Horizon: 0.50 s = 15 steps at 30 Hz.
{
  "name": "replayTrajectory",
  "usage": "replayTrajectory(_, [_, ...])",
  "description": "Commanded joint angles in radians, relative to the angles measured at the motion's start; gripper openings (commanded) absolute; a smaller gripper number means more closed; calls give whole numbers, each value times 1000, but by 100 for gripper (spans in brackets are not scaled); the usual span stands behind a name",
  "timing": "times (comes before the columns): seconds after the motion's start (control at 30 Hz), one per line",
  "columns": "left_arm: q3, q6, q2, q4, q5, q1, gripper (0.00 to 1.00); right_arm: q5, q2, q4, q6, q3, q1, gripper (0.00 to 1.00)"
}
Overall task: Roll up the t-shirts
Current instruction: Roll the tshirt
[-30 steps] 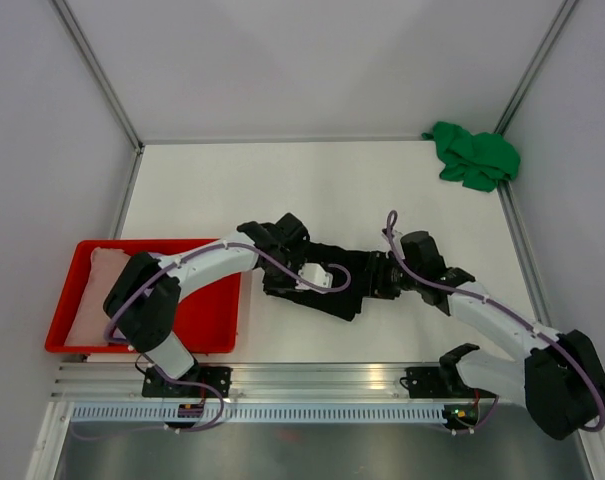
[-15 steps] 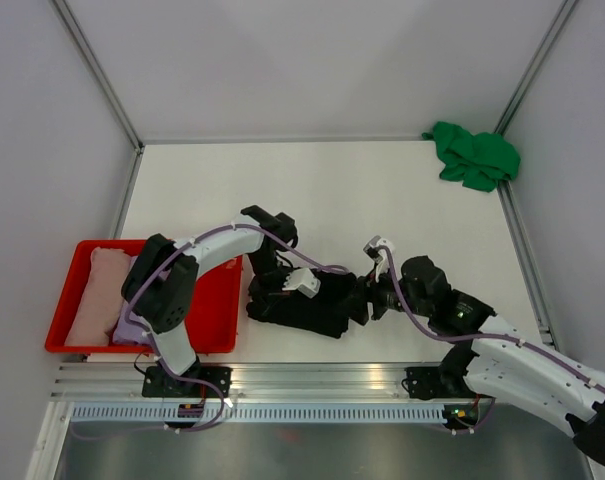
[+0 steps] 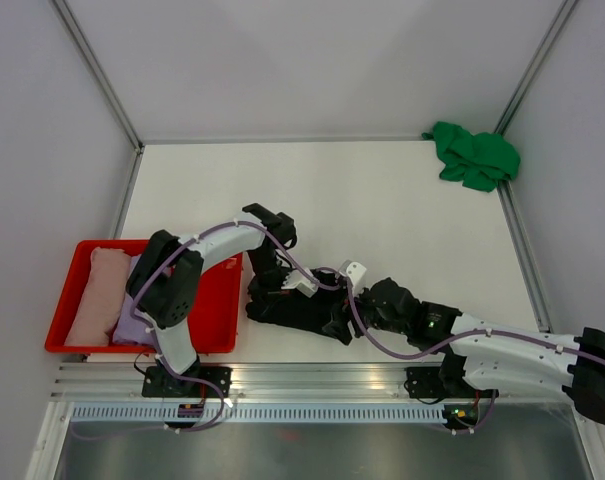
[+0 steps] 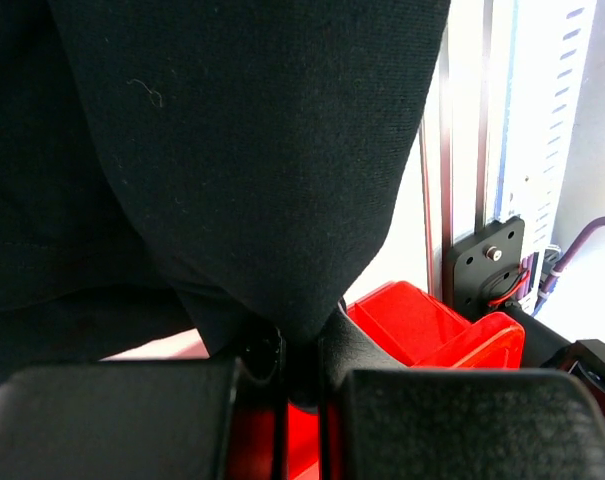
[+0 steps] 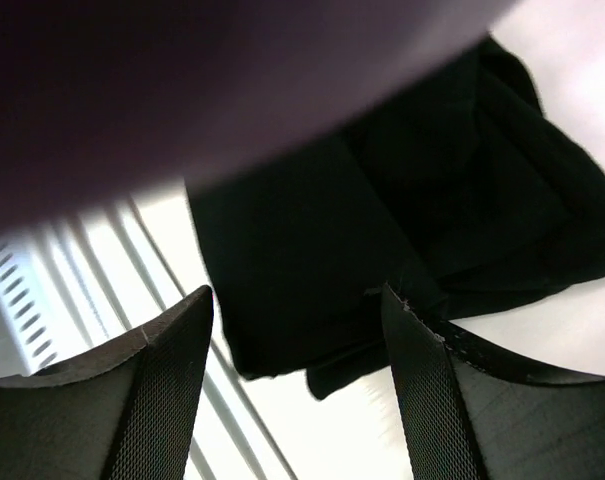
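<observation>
Right arm seen swung low, leftward since earlier frame. Black t-shirt [image 3: 292, 312] bunched on desk [image 3: 382, 200]. Left fingers [image 4: 112, 415] clamped on its fold; right fingers [image 5: 157, 400] apart, cloth just ahead, long axis run between both pairs.

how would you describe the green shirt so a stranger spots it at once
Start at the white table, then go to its far right corner. The green shirt lies crumpled there, alone. It is the only bright green cloth; the black shirt lies near the front edge, the pink one in the red tray.
</observation>
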Motion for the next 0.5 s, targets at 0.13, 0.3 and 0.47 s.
replayTrajectory(0.13, [30, 80, 3, -30, 65, 19, 2, 86, 103, 113, -11, -23, 40, 73])
replayTrajectory(0.3, [25, 88, 8, -30, 59, 35, 2, 84, 77, 97, 3, -63, 72, 70])
replayTrajectory(0.47, [25, 91, 16, -28, 56, 42, 2, 84, 22, 98, 19, -91, 79, 73])
